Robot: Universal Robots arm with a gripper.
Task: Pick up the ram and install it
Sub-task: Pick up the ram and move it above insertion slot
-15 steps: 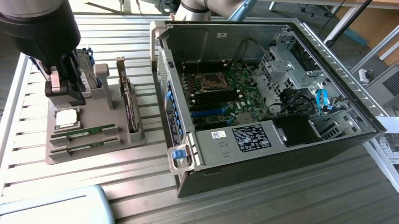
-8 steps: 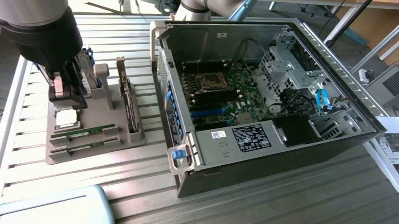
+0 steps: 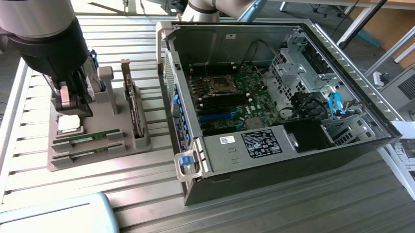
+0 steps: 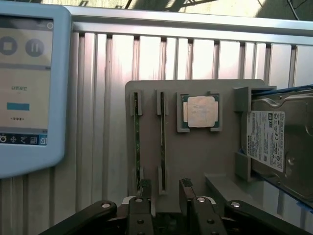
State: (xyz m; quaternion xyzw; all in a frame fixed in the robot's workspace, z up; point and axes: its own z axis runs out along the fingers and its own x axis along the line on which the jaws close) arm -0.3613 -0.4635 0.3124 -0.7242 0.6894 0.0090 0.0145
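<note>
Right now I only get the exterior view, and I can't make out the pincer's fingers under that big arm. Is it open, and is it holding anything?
Observer: Open and holding nothing. The wrist view shows the pincer with its fingers apart over the grey holder.
Operator: What is it lined up with?
Observer: One ram stick, the one nearer the processor chip. The stick's end sits in line between the two fingers, and it lies in its slots in the holder.
Operator: And the pale blue tablet near the table's edge, is it on?
Observer: Yes. Its screen is lit, with round buttons and some small text.
</note>
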